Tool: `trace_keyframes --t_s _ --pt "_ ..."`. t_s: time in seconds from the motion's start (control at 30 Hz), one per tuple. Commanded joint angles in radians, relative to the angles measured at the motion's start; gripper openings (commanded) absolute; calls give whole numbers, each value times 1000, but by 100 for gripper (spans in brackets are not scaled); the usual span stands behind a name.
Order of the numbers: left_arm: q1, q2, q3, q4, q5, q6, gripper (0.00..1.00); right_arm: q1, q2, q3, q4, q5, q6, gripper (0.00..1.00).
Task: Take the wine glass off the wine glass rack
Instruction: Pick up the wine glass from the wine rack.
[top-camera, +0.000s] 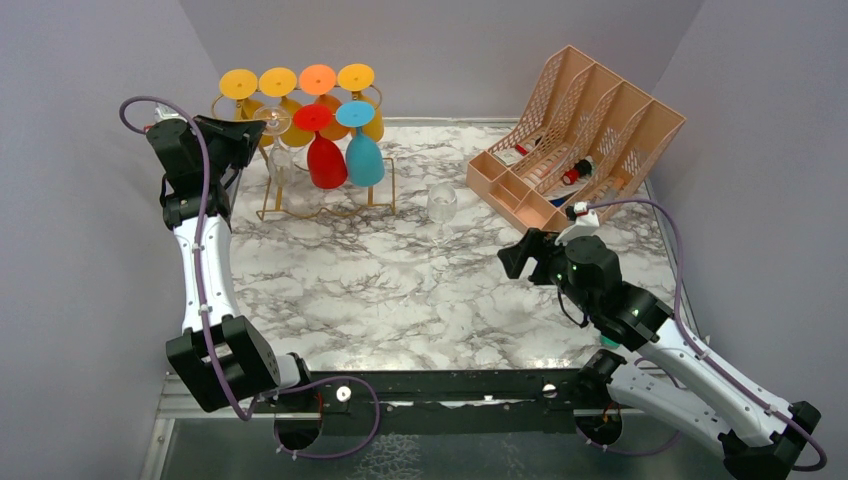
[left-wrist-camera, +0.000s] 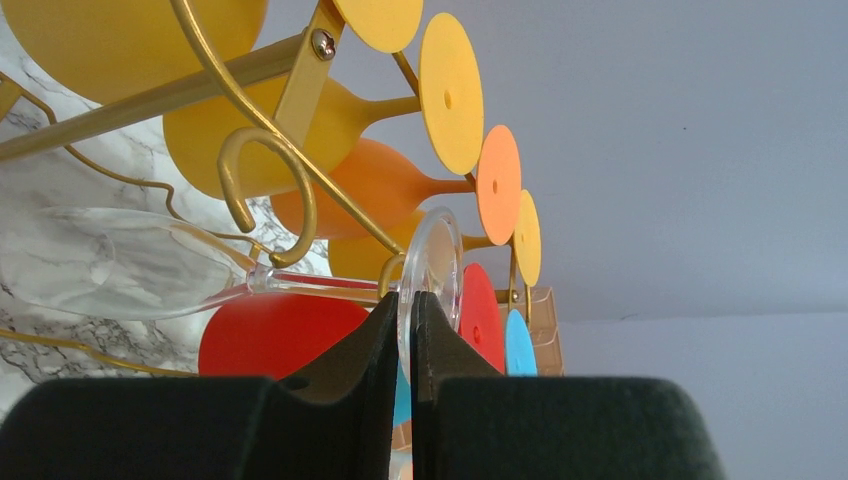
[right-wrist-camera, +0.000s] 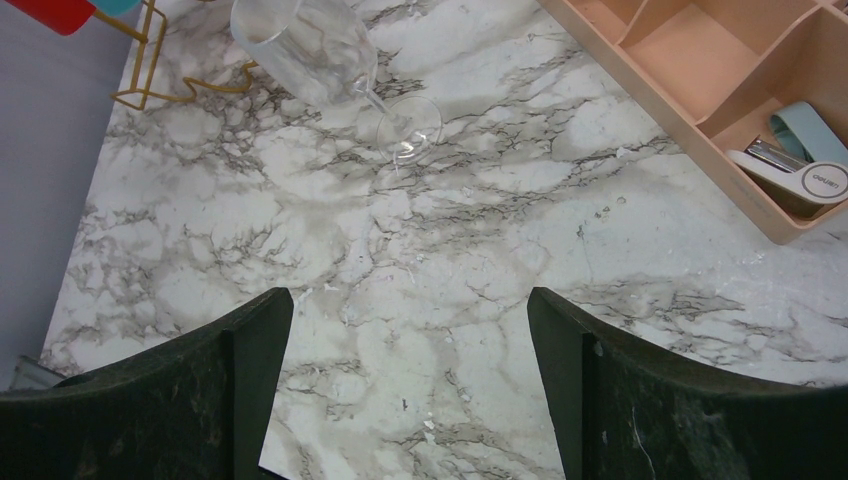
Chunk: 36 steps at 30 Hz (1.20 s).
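Worktop (top-camera: 400, 290) first, biggest bit: carrying the lot, marble look. Sitting at the far right, peach file organizer (top-camera: 580, 140), not really involved. Standing at the far left, wine glass rack (top-camera: 330, 212), hanging coloured glasses (top-camera: 345, 150) bowl-down by their feet, stems slotted between the wavy rails.

Hovering over bare marble on the right, right gripper (right-wrist-camera: 410, 330), jaws gaping wide, holding nothing, probably just keeping out of the way.

Reaching into the rack's left end, left gripper (left-wrist-camera: 403, 300), pinching the flat foot of the clear wine glass (left-wrist-camera: 110, 265), itself hanging from the rail beside the curled scroll end. Guessing: grabbing the foot as the one part poking clear of the wire. Probably needing sliding out along the rail, not lifting.
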Motion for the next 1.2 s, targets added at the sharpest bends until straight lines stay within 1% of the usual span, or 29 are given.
trace_keyframes --t_s 0.0,0.43,0.67,0.9,1.17 --pt "4 -49 -11 51 19 -68 0 5 1 27 -12 12 15 90" --pt "30 -96 -31 55 15 -144 0 5 6 28 -18 13 14 90" --pt "35 -103 -51 92 49 -184 0 5 12 26 -15 11 16 90" --pt "35 -123 -81 115 81 -203 0 4 13 26 -16 10 17 90" --pt "38 -174 -116 102 64 -203 0 4 18 27 -19 11 12 90"
